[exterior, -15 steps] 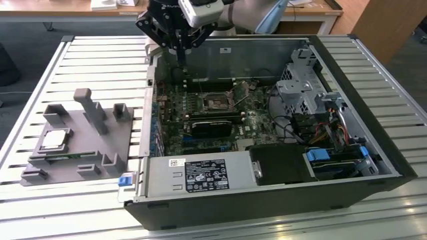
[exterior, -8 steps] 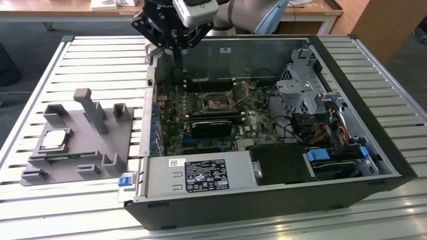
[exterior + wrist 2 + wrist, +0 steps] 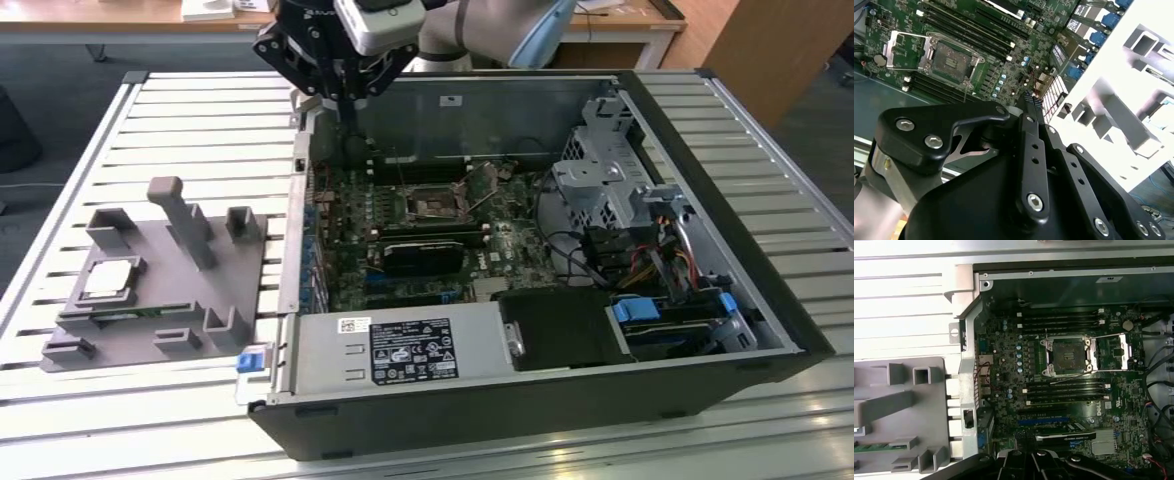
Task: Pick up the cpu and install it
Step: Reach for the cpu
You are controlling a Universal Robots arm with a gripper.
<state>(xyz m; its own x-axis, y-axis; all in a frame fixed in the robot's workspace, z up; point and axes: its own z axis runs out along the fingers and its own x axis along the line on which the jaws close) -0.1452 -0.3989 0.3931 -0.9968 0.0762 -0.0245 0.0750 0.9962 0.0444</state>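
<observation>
The gripper (image 3: 343, 105) hangs near the top of the exterior view, over the upper left corner of the open case (image 3: 534, 410), and points straight down. In the second wrist view its fingers (image 3: 1030, 125) meet at the tips with nothing between them, so they are together and empty.

The cpu (image 3: 110, 280) lies flat in a recess of the grey tray (image 3: 167, 285), in the lower part of the exterior view's left. It is outside the case and well apart from the gripper. The tray's low walls seem meant to keep the chip square and face up, so that it can be reached from above. A green memory stick (image 3: 134, 315) lies in a slot just below it in the frame.

The case lies on its side on the slatted surface (image 3: 200, 110), so the board faces upward. At the board's middle the socket (image 3: 1068, 356) stands open — its metal frame is swung aside and its bed is bare, with room for the chip.

As things lie, I judge the work to be at its start: the cpu is untouched on the tray and the socket is unfilled.
</observation>
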